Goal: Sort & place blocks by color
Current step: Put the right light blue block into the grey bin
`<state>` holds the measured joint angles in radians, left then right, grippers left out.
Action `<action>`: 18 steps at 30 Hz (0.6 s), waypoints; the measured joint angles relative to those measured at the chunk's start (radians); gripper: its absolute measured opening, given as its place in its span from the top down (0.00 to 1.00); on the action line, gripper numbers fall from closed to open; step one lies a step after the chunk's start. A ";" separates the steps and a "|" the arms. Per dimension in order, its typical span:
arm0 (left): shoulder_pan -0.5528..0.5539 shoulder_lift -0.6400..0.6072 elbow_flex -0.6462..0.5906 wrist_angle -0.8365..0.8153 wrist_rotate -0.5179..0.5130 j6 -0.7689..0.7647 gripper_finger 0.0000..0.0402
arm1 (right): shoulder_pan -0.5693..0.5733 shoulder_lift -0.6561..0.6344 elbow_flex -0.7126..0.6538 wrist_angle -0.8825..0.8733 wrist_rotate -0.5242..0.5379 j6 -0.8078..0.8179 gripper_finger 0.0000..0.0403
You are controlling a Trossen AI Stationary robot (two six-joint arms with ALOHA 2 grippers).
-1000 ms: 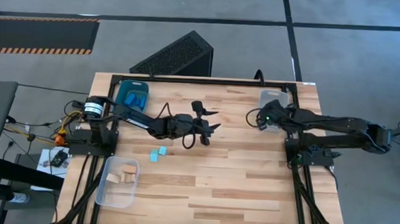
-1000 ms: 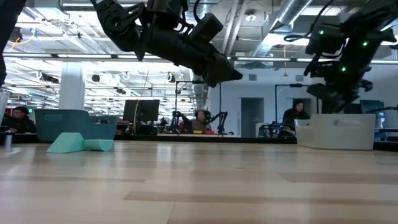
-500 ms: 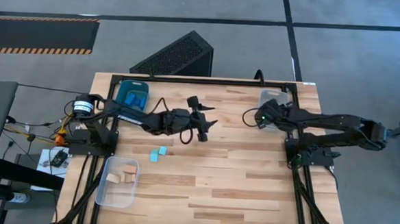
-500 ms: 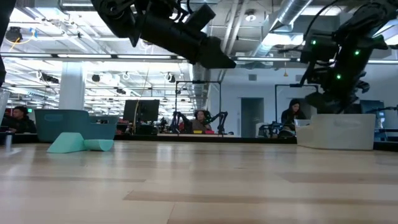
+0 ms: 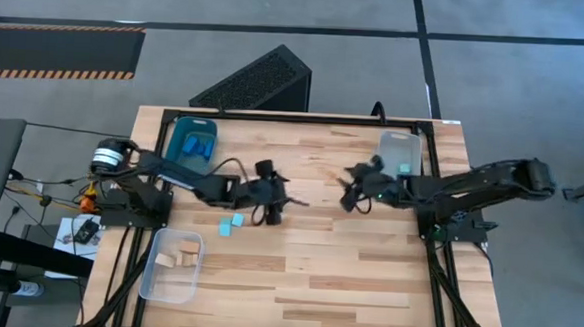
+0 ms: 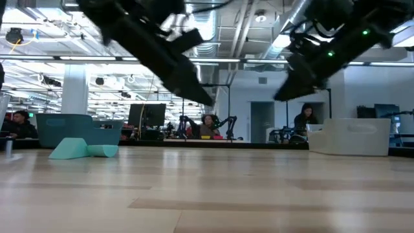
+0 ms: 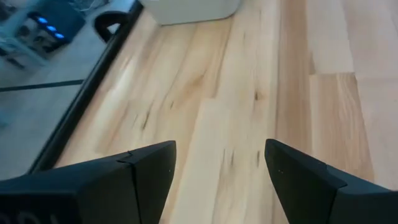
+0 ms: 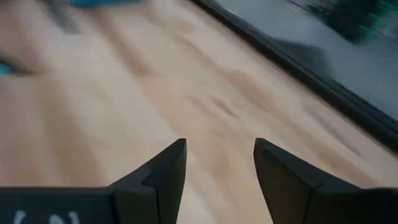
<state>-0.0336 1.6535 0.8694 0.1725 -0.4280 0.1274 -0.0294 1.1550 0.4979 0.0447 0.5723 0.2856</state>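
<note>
Two light turquoise blocks [image 5: 231,224] lie side by side on the bare table left of centre; the low view shows them [image 6: 84,150] resting flat on the wood. Dark blue blocks sit in the blue tray [image 5: 193,138], and pale wood blocks [image 5: 182,258] lie in the clear tray at the near left. My left gripper [image 5: 282,193] hangs open above the table just right of the turquoise blocks, with nothing between its fingers [image 7: 221,149]. My right gripper [image 5: 349,192] is open and empty over the table's middle [image 8: 221,146].
A clear tray [image 5: 401,149] stands at the far right corner, seen as a white box [image 6: 352,136] in the low view. A black frame rail [image 5: 304,116] runs along the far edge. Bare wood spreads across the near half of the table [image 5: 346,277].
My left gripper has drawn back toward the table's left and dropped lower, ending near the turquoise blocks. My right gripper has left the far-right clear tray and swung toward the table's middle, rising slightly. The blocks have stayed where they were.
</note>
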 joint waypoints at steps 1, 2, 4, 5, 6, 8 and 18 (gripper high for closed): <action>-0.018 -0.025 -0.024 -0.001 -0.028 -0.009 0.41 | 0.015 0.035 0.000 0.073 -0.025 -0.021 0.49; -0.035 -0.051 -0.046 0.001 -0.052 -0.015 0.41 | 0.027 0.071 0.000 0.154 -0.053 -0.038 0.49; -0.070 -0.118 -0.095 -0.001 -0.114 -0.028 0.41 | 0.046 0.153 0.000 0.326 -0.124 -0.068 0.49; -0.086 -0.156 -0.118 -0.002 -0.134 -0.031 0.41 | 0.051 0.193 0.000 0.406 -0.161 -0.086 0.49; -0.100 -0.198 -0.141 -0.008 -0.149 -0.031 0.41 | 0.057 0.235 0.001 0.484 -0.196 -0.109 0.49; -0.130 -0.285 -0.183 -0.026 -0.150 -0.026 0.41 | 0.069 0.324 0.024 0.626 -0.247 -0.162 0.48; -0.201 -0.598 -0.313 -0.485 0.055 -0.261 0.41 | 0.100 0.741 0.403 0.683 -0.343 -0.235 0.40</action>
<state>-0.2348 1.0560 0.5559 -0.3122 -0.3726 -0.1333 0.0707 1.8958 0.9009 0.7273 0.2291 0.0505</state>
